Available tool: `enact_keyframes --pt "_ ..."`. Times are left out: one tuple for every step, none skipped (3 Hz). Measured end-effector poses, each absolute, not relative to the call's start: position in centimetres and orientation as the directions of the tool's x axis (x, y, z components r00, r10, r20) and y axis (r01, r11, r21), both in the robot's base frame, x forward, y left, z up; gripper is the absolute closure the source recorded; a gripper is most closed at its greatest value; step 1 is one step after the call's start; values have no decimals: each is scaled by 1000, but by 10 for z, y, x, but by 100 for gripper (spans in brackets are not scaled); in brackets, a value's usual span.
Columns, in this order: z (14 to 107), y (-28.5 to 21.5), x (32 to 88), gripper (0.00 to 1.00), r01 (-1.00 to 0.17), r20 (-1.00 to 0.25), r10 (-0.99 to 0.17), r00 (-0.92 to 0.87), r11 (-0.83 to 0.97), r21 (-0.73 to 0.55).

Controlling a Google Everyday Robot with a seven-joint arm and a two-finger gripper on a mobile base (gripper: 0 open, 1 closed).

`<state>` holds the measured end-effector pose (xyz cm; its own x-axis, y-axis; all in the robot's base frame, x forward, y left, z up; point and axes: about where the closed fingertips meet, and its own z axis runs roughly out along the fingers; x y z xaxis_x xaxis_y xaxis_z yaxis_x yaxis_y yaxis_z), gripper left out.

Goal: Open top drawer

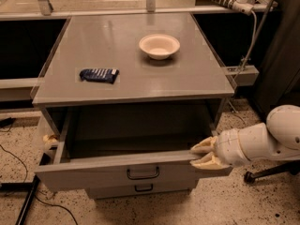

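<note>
The top drawer [93, 172] of the grey cabinet stands pulled well out. Its flat grey front faces me, with the black bar handle [143, 173] in the middle. The inside is a shallow, dark grey tray [136, 144] with nothing showing in it. My gripper [202, 154], with cream fingers [204, 146] on a white arm [262, 142], is at the right end of the drawer front. The fingers are partly open around the front's top edge, one above and one below.
A white bowl [159, 46] and a blue snack packet [98, 75] lie on the cabinet top [122, 36]. A narrower drawer [108, 191] sits shut below the open one. A black caster leg [255, 175] is on the floor at right and cables [28, 205] are at left.
</note>
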<state>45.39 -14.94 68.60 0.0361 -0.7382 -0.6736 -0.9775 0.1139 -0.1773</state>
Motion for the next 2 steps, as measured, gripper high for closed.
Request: enact_keyframes --pt "686 -149 454 34 -978 -674 -738 36 114 -177" --pt "671 -151 441 11 -983 -668 -743 38 92 -158"
